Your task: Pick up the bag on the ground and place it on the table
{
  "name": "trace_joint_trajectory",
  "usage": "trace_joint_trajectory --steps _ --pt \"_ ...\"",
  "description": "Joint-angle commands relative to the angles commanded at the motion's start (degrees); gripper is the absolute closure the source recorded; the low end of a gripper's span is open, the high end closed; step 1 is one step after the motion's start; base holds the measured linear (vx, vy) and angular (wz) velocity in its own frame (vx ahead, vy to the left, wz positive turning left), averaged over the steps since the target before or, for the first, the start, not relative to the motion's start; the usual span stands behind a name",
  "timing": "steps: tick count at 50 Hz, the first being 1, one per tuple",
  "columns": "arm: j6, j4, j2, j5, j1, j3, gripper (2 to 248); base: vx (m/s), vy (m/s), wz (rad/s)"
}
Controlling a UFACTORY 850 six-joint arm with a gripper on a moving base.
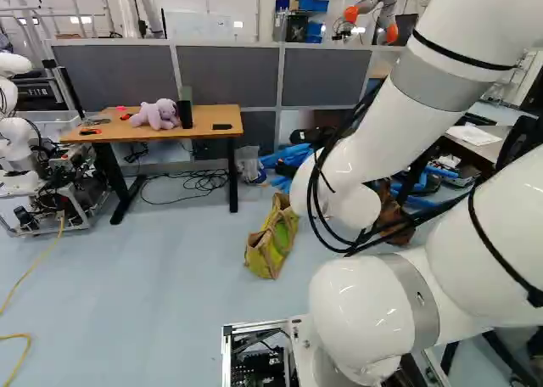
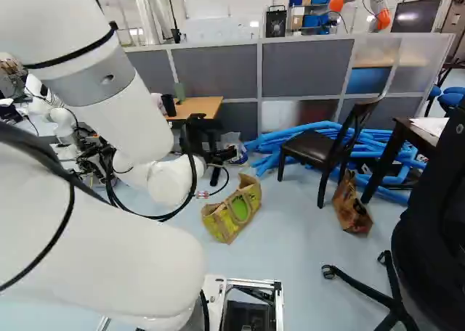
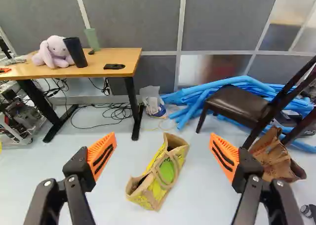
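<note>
A glossy white robot arm (image 1: pixel 373 141) fills the foreground. Ahead in the wrist view: wooden counter (image 3: pixel 106 59) with lilac plush toy (image 3: pixel 60 50), 11 o'clock; dark leather chair (image 3: pixel 237 104), 1 o'clock, mostly hidden by the arm in the left base view; yellow-green bag with tan handles (image 3: pixel 163 178), on the floor, 12 o'clock. End effector (image 2: pixel 212 155): fingers wide apart, empty.

I see pale blue floor (image 1: pixel 170 277), grey partition panels (image 1: pixel 225 77) behind back edge of wooden counter (image 1: pixel 212 114). Off its right edge, dark chair (image 2: pixel 318 148), blue tubes (image 3: pixel 207 93). White wall (image 1: pixel 242 5) beyond.
</note>
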Motion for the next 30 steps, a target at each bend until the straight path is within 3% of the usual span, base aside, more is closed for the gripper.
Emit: trace_joint_trajectory --steps 30 --pt "0.0 0.0 0.0 0.0 0.0 0.0 3 0.049 0.001 -0.006"
